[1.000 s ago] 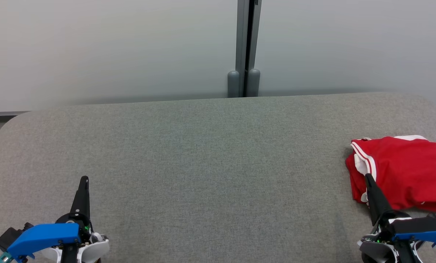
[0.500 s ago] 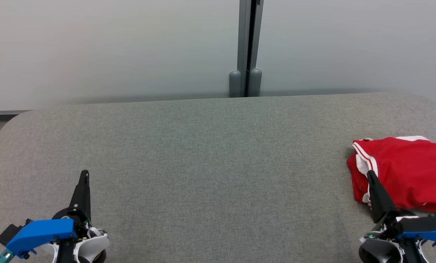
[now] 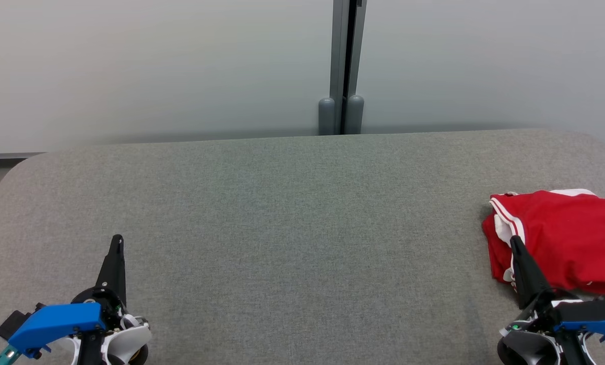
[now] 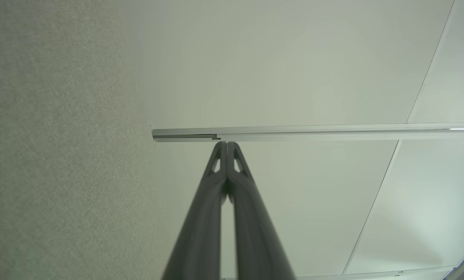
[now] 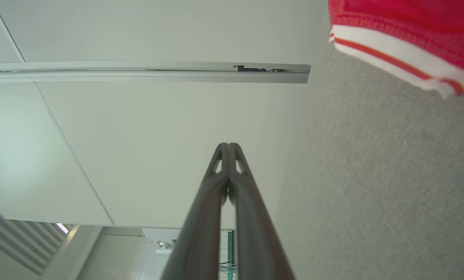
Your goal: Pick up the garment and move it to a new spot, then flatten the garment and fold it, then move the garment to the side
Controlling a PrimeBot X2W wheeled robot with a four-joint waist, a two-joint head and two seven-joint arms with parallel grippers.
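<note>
Garment (image 3: 561,238): red with white striped trim, folded into a compact stack. It lies flat at the far right of the grey fabric worktop (image 3: 292,213), and its right side is cut off by the head view's edge. The right wrist view has the garment (image 5: 395,19) at top right, trim edge facing the fingers and the cloth apart from the tips.

Right gripper (image 3: 514,239): lower right, jaws pressed together, nothing in them. In the head view its finger overlaps the garment's near-left edge; can't tell from there if it touches.

Left gripper (image 3: 117,238): lower left, well apart from the garment, jaws pressed together, empty, over bare worktop.

Both grippers point away from the robot toward the pale wall panels (image 3: 155,66). A grey vertical post (image 3: 344,61) stands between the panels, behind the worktop's far edge.
</note>
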